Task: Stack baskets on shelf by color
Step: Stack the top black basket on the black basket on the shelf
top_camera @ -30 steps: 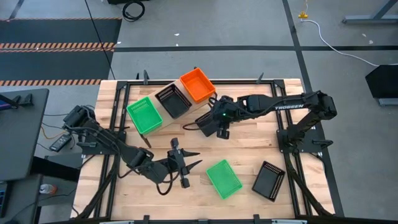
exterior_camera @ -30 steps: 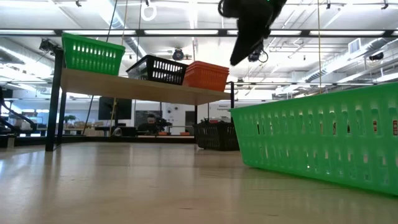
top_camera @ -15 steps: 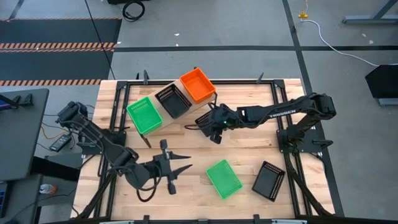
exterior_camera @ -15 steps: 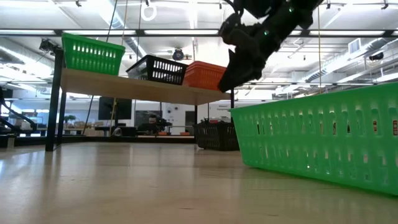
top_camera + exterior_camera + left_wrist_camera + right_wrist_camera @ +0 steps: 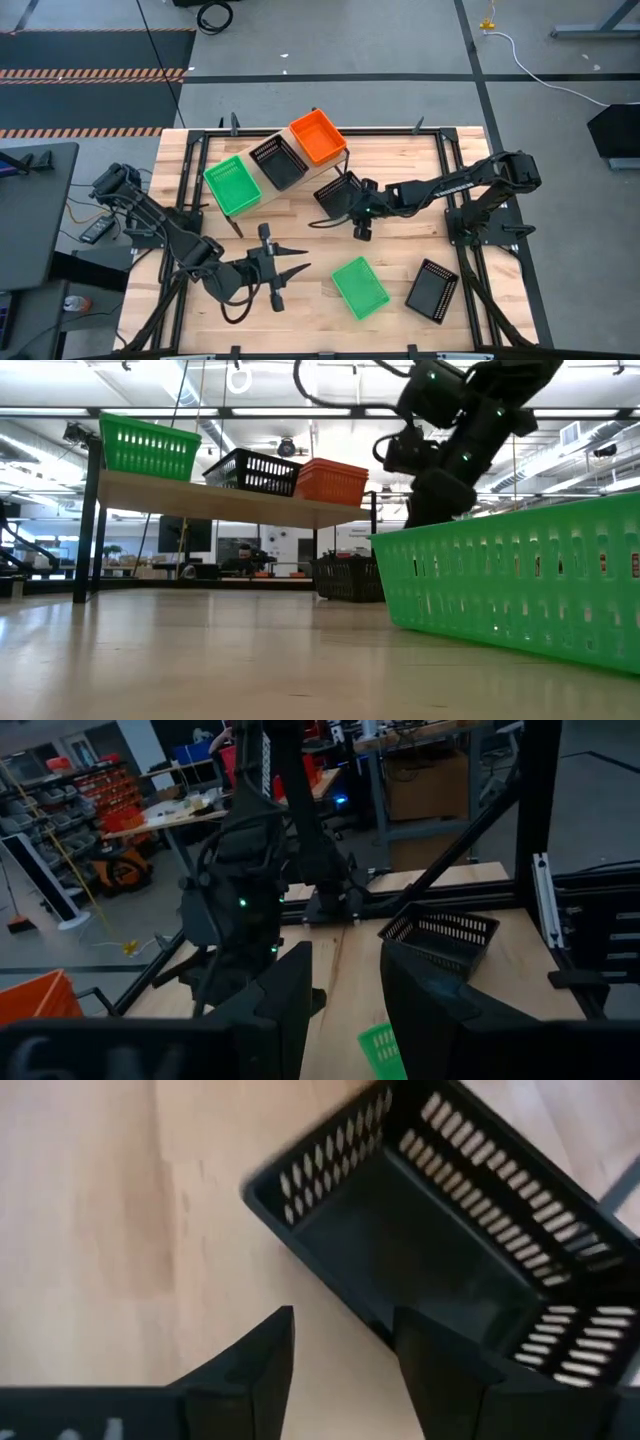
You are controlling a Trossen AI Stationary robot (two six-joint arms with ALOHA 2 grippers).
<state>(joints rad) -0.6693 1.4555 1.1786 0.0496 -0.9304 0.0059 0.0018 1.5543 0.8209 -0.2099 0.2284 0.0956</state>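
Just off the orange end of the long light wooden shelf [image 5: 262,186] on thin black legs, right gripper [image 5: 361,222] hovering low beside a small black perforated plastic basket [image 5: 338,194], fingers parted, grasping nothing. On that shelf already: bright green mesh basket [image 5: 232,186], black mesh basket [image 5: 279,161], orange mesh basket [image 5: 318,137], side by side. Farther out from the shelf, on the slatted tabletop [image 5: 400,255], a second green mesh basket [image 5: 359,287] and another black one [image 5: 432,289] waiting. Left gripper [image 5: 285,272] parked in front of the shelf's green end, jaws spread, empty. Risk from here, as a guess: fingers closing on a thin mesh wall off-centre, basket tilting or slipping; low approach nudging it away; carry path clipping the orange basket
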